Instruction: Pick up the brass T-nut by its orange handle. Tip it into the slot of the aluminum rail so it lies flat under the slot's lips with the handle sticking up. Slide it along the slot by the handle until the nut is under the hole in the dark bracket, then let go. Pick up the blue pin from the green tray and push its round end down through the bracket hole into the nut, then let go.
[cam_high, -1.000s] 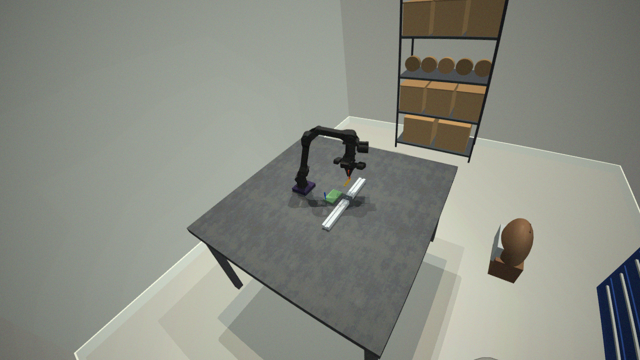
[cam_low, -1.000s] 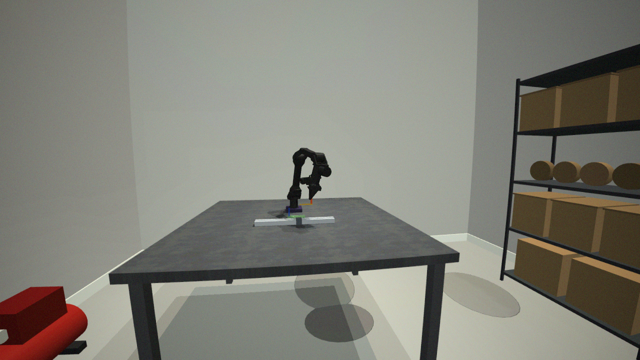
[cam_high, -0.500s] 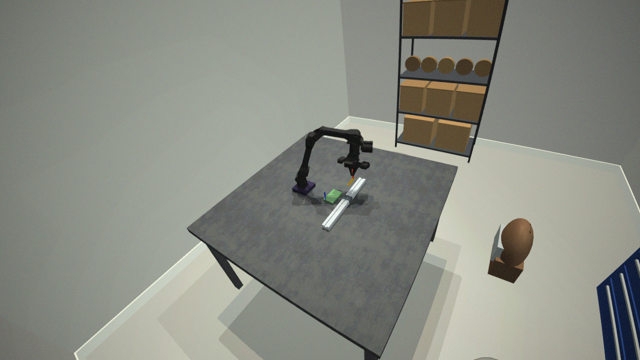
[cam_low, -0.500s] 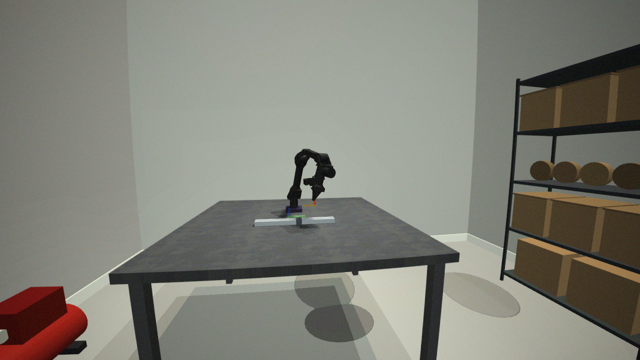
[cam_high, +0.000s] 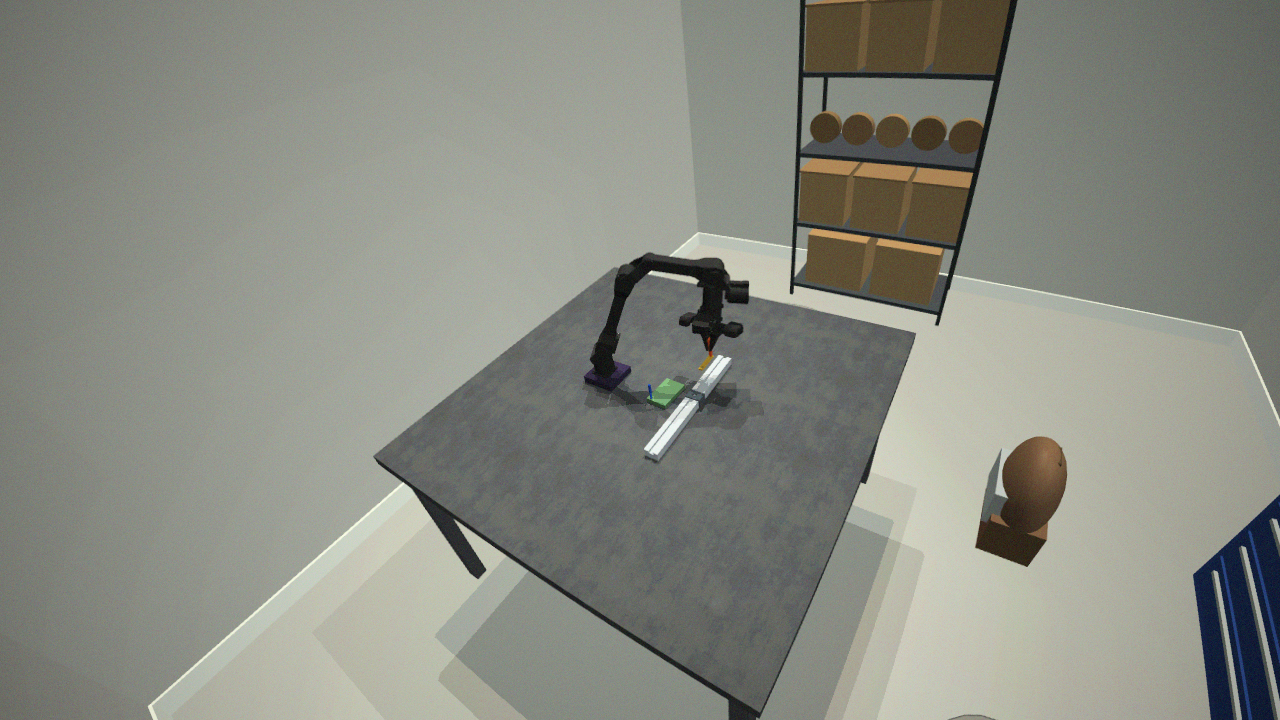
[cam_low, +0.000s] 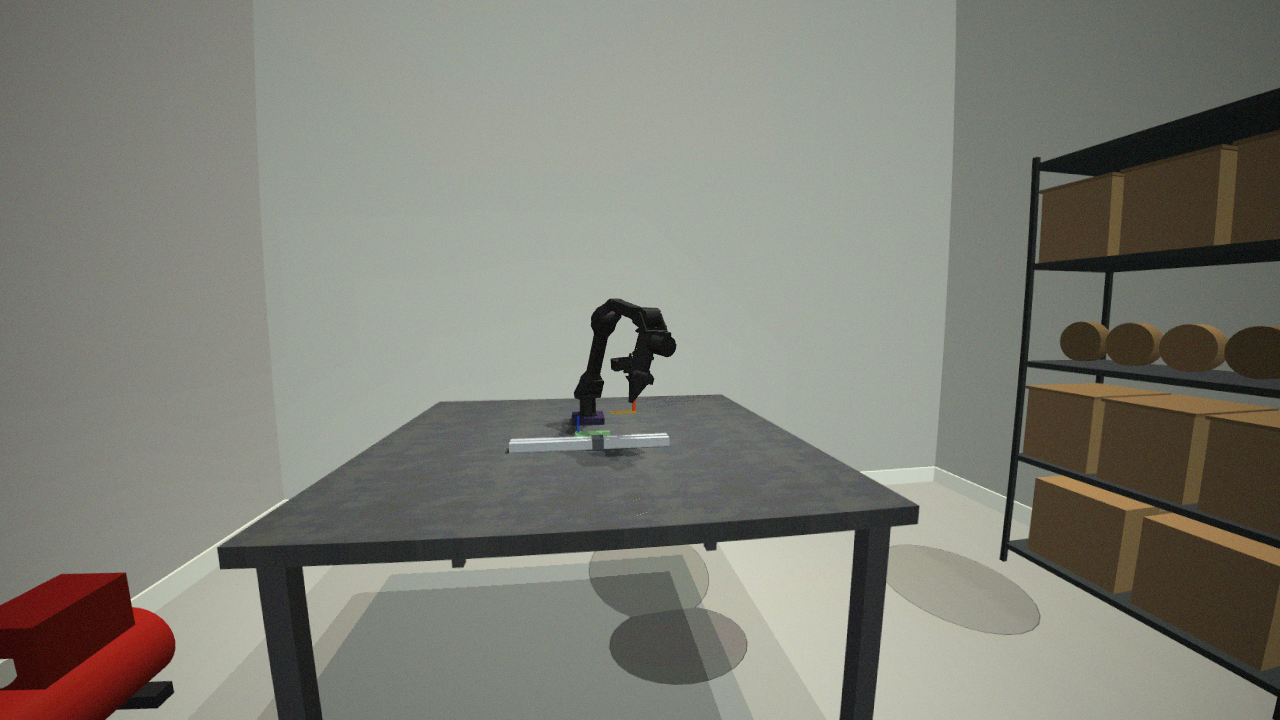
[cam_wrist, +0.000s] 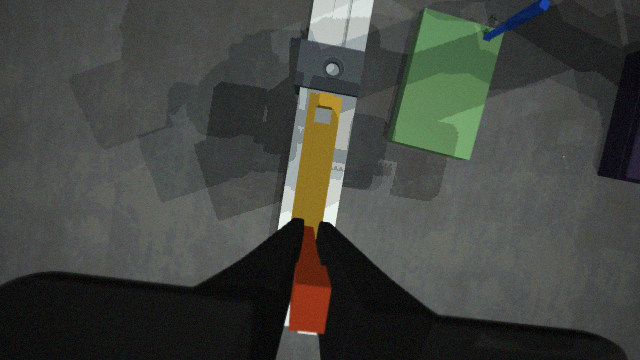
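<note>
While the dark purple base (cam_high: 617, 377) (cam_low: 597, 419) (cam_wrist: 616, 135) sits at the left of the bench (cam_high: 572, 501) (cam_low: 537, 501) (cam_wrist: 175, 240) in the top view, the black arm (cam_high: 673, 263) (cam_low: 594, 358) rises from it and arches over to the right. Next comes the blue pin (cam_high: 649, 391) (cam_low: 578, 422) (cam_wrist: 517, 20), standing at the left end of the green tray (cam_high: 666, 391) (cam_low: 594, 433) (cam_wrist: 445, 95). Just right of the tray, the pale aluminum rail (cam_high: 671, 431) (cam_low: 546, 445) (cam_wrist: 340, 20) lies on the bench, running from near to far. The dark bracket (cam_high: 693, 394) (cam_low: 597, 442) (cam_wrist: 312, 62) straddles it partway along, its round hole facing up.

The gripper (cam_high: 709, 344) (cam_low: 633, 400) (cam_wrist: 309, 230) points down near the far end of the rail, its fingers clamped on the orange handle (cam_high: 709, 342) (cam_low: 633, 407) (cam_wrist: 310, 305). Below the fingers, the brass nut (cam_high: 705, 363) (cam_low: 621, 412) (cam_wrist: 317, 165) hangs raised off the bench, roughly level and lengthwise with the rail; it is not in the slot. The handle stands upright at one end of the nut, and a square opening shows near the other.

Farther right and well apart, a tall shelf (cam_high: 795, 197) (cam_low: 1029, 313) carries cardboard boxes (cam_high: 904, 273) (cam_low: 1087, 532).
</note>
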